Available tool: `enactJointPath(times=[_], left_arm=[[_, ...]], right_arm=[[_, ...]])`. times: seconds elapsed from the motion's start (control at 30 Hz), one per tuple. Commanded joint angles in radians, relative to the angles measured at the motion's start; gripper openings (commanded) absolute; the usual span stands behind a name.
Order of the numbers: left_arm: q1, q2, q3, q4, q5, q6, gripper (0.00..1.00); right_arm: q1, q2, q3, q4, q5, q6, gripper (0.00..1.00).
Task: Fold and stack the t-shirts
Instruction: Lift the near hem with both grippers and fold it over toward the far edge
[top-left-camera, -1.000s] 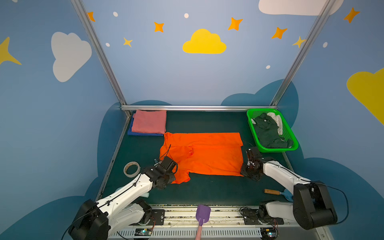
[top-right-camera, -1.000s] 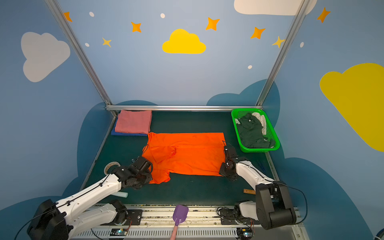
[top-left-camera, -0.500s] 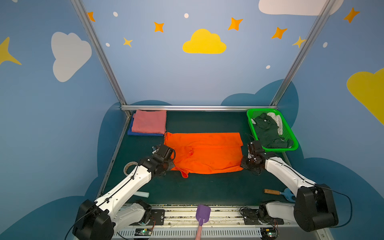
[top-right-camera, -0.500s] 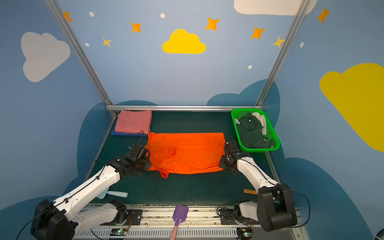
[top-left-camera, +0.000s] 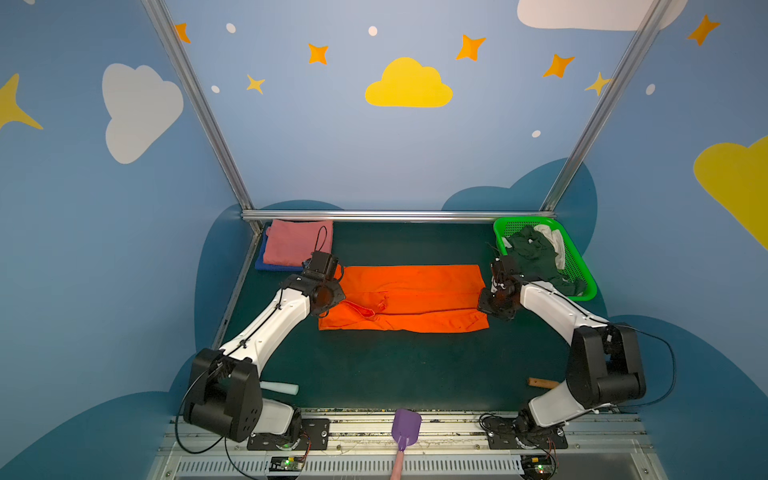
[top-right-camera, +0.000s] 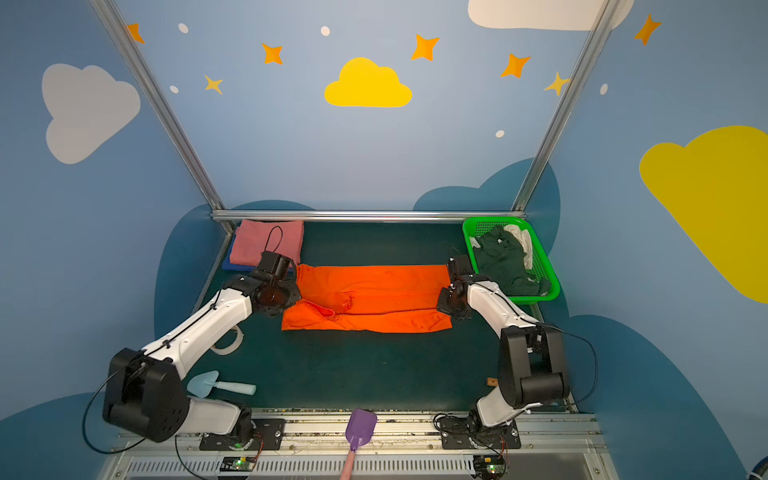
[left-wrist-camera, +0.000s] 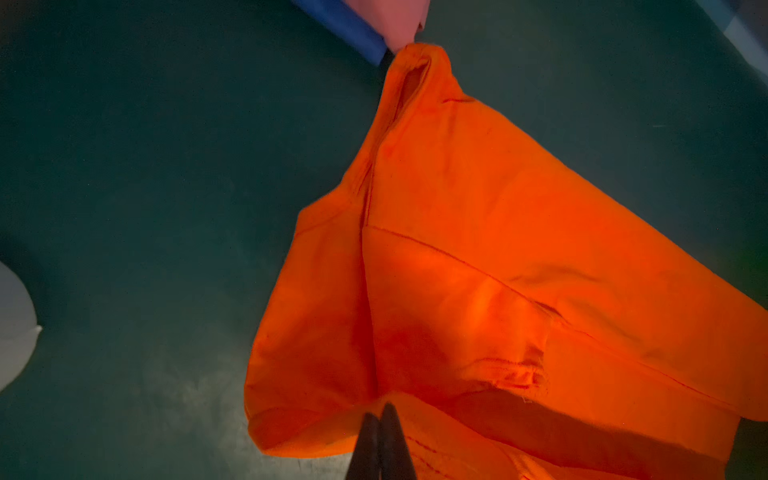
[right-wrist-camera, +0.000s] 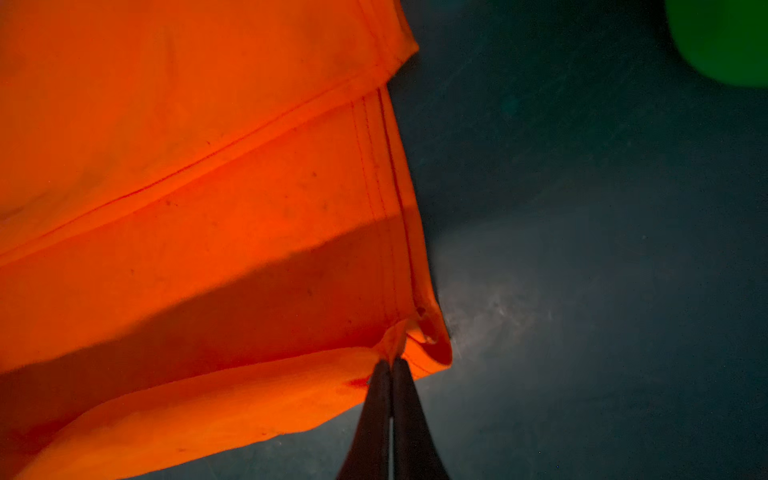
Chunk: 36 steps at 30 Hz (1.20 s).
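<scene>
The vivid orange cloth t-shirt (top-left-camera: 419, 291) lies mid-table, with the left gripper (left-wrist-camera: 380, 409) and right gripper (right-wrist-camera: 392, 363) each pinched tight on one end. If either thin pinch slips, the fold lands skewed — or its left end snags the nearby folded dusty pink t-shirt (top-left-camera: 297, 245).

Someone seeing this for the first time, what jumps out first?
The vivid orange cloth t-shirt, partly folded in the middle of the dark table, pinched at its ends by the left gripper and the right gripper. Next, the green plastic mesh basket of dark clothes at the back right, and the folded dusty pink shirt at the back left.
</scene>
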Motion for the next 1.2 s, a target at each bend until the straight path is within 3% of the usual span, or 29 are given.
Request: enactJointPath(times=[0.0, 0.37, 0.83, 0.87, 1.0, 1.1, 1.17], left_arm=[[0.024, 0.07, 0.087, -0.028, -0.016, 0.09, 0.05], [0.066, 0.291, 0.268, -0.022, -0.051, 0.197, 0.05], [0.095, 0.546, 0.489, -0.06, 0.019, 0.253, 0.05], [0.096, 0.562, 0.506, -0.071, 0.023, 0.254, 0.05], [0.098, 0.606, 0.56, -0.117, 0.017, 0.244, 0.1], [0.099, 0.618, 0.59, -0.136, 0.011, 0.233, 0.28], [0.101, 0.619, 0.607, -0.142, 0.007, 0.222, 0.4]], right_arm=[[-0.01, 0.047, 0.068, -0.035, 0.021, -0.033, 0.0], [-0.029, 0.208, 0.248, -0.068, 0.031, -0.086, 0.0], [-0.047, 0.384, 0.422, -0.123, 0.009, -0.117, 0.0], [-0.048, 0.396, 0.436, -0.134, 0.006, -0.12, 0.02], [-0.048, 0.403, 0.458, -0.145, 0.001, -0.122, 0.27], [-0.048, 0.384, 0.468, -0.148, 0.001, -0.122, 0.42], [-0.049, 0.367, 0.477, -0.157, 0.002, -0.124, 0.47]])
